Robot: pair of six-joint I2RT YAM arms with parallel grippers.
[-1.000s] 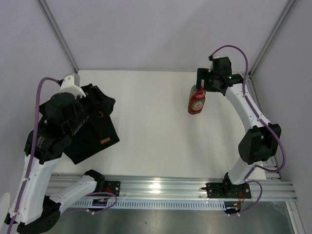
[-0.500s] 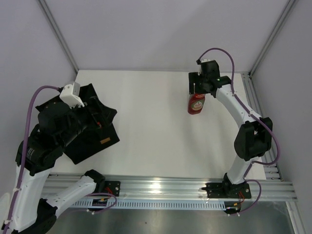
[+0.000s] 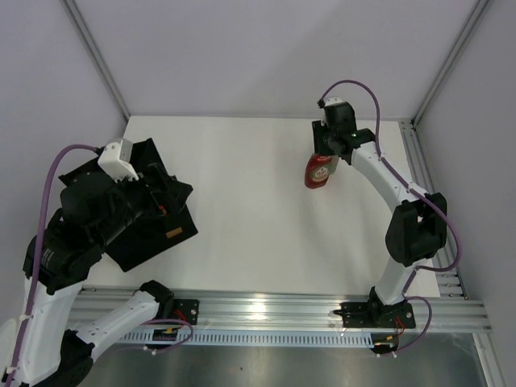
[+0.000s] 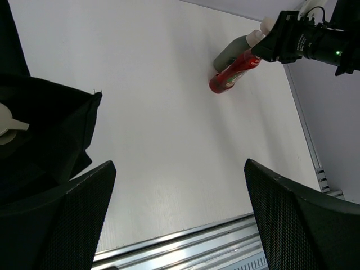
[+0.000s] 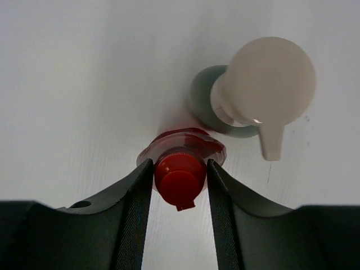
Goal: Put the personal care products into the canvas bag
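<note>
Bag (image 3: 145,242) of black cloth lies on the near left of the white worktop (image 3: 242,201). The left pincer (image 4: 179,169) is spread wide over it. Far off on the right, the right pincer (image 5: 179,164) pinches the red bottle (image 3: 317,173) by its top. The grey bottle (image 5: 202,107) stands just beside.

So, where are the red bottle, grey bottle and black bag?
red bottle (image 5: 180,173): right wrist view, on its cap.
grey bottle (image 5: 264,79): right wrist view, on its pump top.
black bag (image 3: 145,246): top view, on bare fabric.
</note>
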